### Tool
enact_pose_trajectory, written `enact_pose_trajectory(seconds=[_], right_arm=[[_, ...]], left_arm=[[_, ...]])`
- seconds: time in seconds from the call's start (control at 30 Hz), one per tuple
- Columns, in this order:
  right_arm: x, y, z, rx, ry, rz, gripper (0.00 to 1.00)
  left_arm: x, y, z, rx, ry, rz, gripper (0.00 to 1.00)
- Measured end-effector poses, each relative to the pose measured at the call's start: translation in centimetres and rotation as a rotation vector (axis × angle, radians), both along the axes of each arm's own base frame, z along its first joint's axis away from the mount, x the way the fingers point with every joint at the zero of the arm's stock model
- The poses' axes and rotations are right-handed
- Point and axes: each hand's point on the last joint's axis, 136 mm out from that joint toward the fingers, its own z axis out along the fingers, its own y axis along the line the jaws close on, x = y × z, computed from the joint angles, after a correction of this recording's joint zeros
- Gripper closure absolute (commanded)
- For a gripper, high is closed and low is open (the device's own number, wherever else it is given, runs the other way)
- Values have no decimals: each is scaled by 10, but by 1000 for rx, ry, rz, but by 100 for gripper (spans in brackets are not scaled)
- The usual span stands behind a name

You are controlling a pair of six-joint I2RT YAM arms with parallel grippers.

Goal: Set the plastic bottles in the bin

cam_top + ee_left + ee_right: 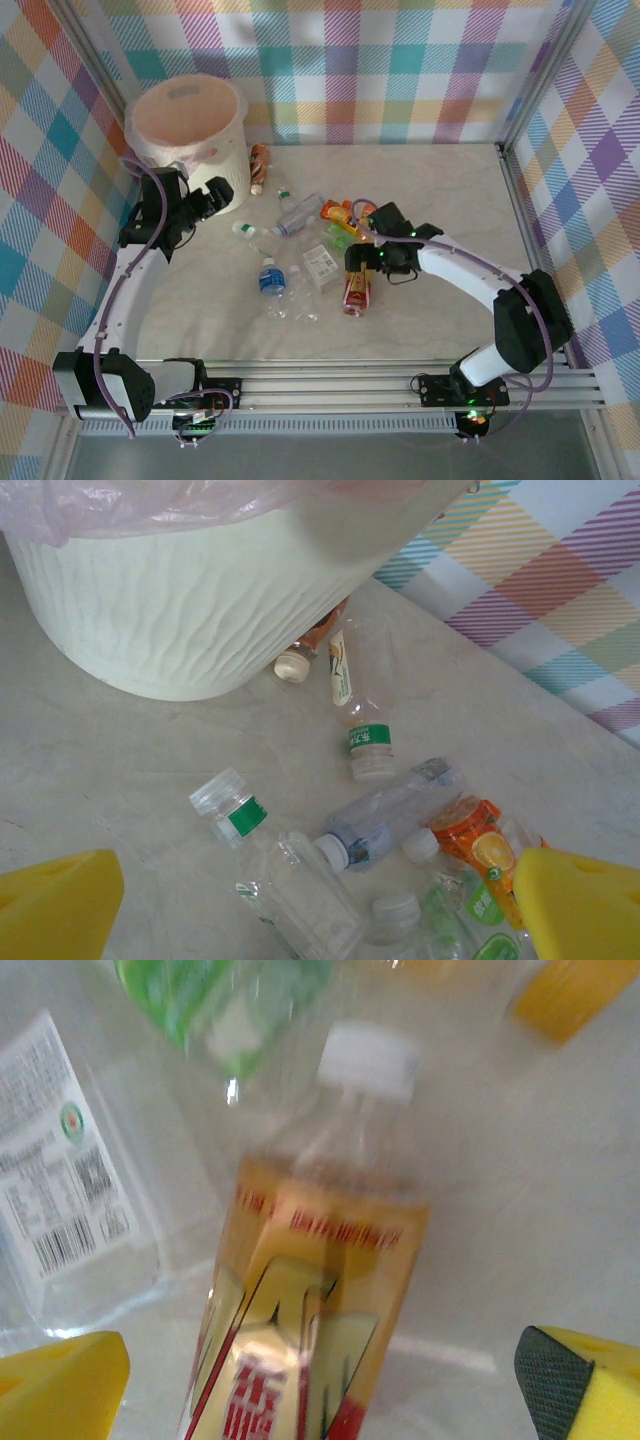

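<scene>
one bin [188, 125], bag-lined, stands at the far left of the table [450, 200]; its inside shows pinkish liner. about ten bottles [300, 215] lie on the table, one by the bin's foot and the rest clustered mid-table. the left gripper [212, 195] is spread wide just beside the bin. the right gripper [357, 275] is spread wide over a red-yellow bottle [310, 1310], which lies between its fingers.
</scene>
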Motion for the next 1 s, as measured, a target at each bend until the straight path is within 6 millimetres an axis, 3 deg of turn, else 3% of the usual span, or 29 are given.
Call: enact_pose_trajectory(seconds=[0.33, 0.5, 0.77, 1.0], right_arm=[[-48, 16, -23, -44, 108, -37, 1], [-73, 9, -40, -99, 162, -35, 8], [-75, -5, -59, -118, 110, -58, 30], [-74, -18, -50, -93, 3, -45, 44]], left_arm=[[0, 0, 0, -13, 2, 9, 0], [0, 0, 0, -19, 3, 10, 0], [-2, -7, -6, -53, 17, -14, 0], [-4, -30, 0, -112, -18, -117, 0]])
